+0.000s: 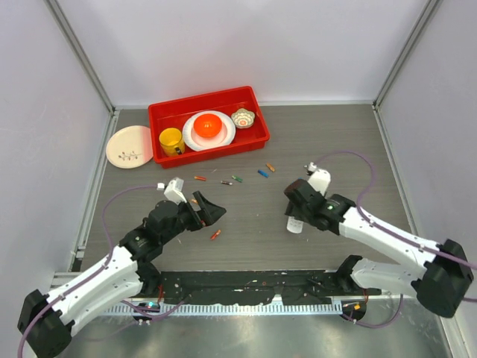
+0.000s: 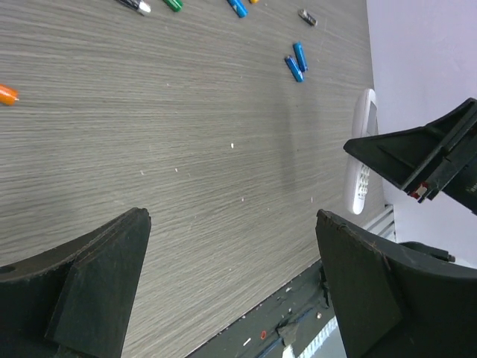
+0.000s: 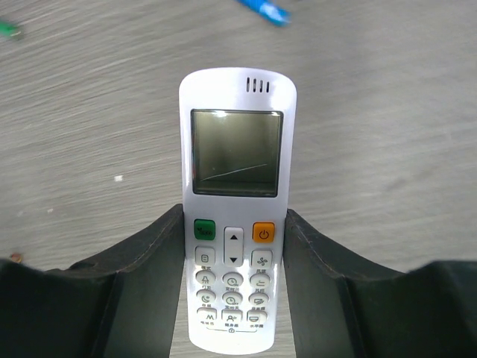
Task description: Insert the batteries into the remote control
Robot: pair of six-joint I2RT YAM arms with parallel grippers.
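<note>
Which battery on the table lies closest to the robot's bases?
The orange battery in front of the rest; the others are scattered farther back toward the red tray.

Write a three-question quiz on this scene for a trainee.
1. True or false: the left gripper holds a battery.
2. Which gripper grips the remote control? A) the left gripper B) the right gripper C) neither
3. Fill in: the yellow cup sits inside the red ___.

Key: 1 false, it is open and empty; 2 B; 3 tray.
</note>
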